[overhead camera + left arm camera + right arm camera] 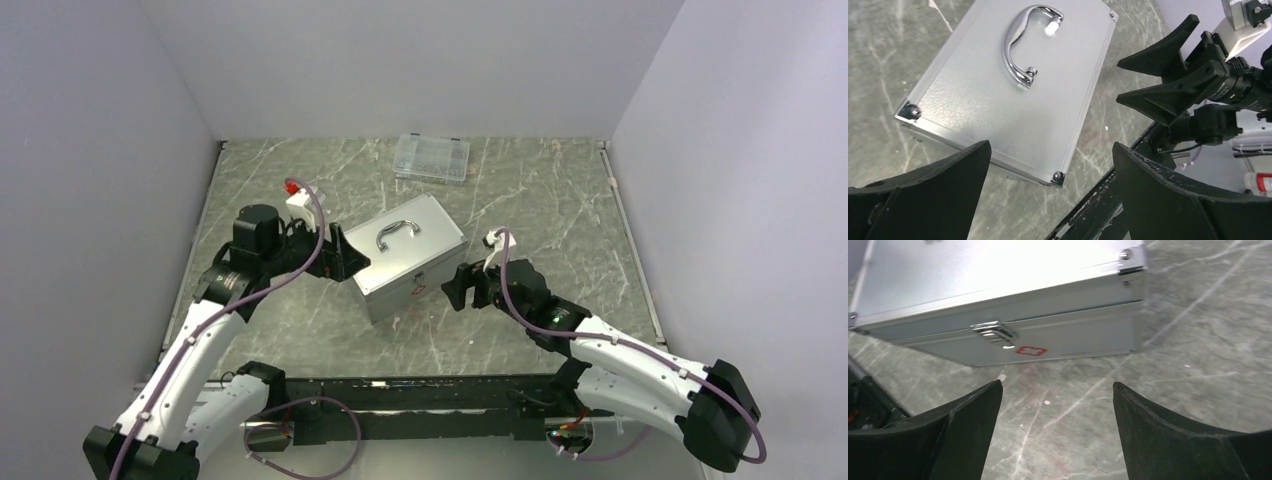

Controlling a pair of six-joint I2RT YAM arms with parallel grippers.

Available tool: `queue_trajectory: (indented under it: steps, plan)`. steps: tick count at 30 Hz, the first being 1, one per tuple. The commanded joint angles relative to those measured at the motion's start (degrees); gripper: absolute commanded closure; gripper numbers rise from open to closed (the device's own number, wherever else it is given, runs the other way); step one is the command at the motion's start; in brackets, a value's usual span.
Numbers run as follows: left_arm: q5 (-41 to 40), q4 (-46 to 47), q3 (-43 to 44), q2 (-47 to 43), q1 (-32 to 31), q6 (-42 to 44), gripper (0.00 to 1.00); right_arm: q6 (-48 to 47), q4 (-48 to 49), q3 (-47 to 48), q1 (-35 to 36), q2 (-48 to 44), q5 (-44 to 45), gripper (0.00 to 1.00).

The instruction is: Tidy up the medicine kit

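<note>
Grey-green marbling covers the surface (560,215), which takes up the middle of the overhead view between pale walls.

Left of centre, the left gripper (345,256) points at the short left end of the medicine kit (410,255). It is just beside the kit, and the overhead view cannot settle whether they touch. Its jaws are spread wide with nothing between them. In its own camera its two black fingers (938,195) fill the bottom corners and cover part of the kit's near edge.

The medicine kit sits at mid-frame, turned at an angle. Its lid is down, so the inside is hidden. A curved silver handle (398,232) lies flat on the lid. The right wrist camera shows the front wall with a silver latch (993,334) and a small red cross (1030,350). The kit's far end is cut off at that frame's top and left edges.

Behind the kit, at upper centre and well apart from it, lies a clear case (432,158). Its contents are too small to make out.

Right of the kit, the right gripper (458,287) faces the kit's front right corner without touching it. Its jaws are wide apart and hold nothing.
</note>
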Motion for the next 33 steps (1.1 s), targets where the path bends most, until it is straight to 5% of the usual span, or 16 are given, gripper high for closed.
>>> queue_trajectory:
  steps: [1,4,17,27,33]
  plan:
    - [-7.33,-5.53,3.4,-4.23,-0.25,3.15,0.01,1.17,-10.45,5.35,-0.32,-1.01,8.99,0.11]
    - [-12.05,-7.94,3.3,-7.67,-0.25,3.89,0.01,1.59,-15.5,7.86,-0.31,-1.85,12.89,0.0]
    - [-25.12,-11.77,-2.15,-20.52,-0.25,2.36,0.01,2.03,-34.78,20.9,-0.35,-6.29,25.59,0.0]
    - [-29.51,-12.45,-5.91,-25.99,-0.25,0.14,0.01,9.17,-41.9,25.16,-0.33,-3.04,37.53,0.0]
    - [-28.92,-11.37,-6.44,-26.07,-0.25,0.55,0.01,9.42,-40.92,23.78,-0.38,-3.48,37.38,0.0]
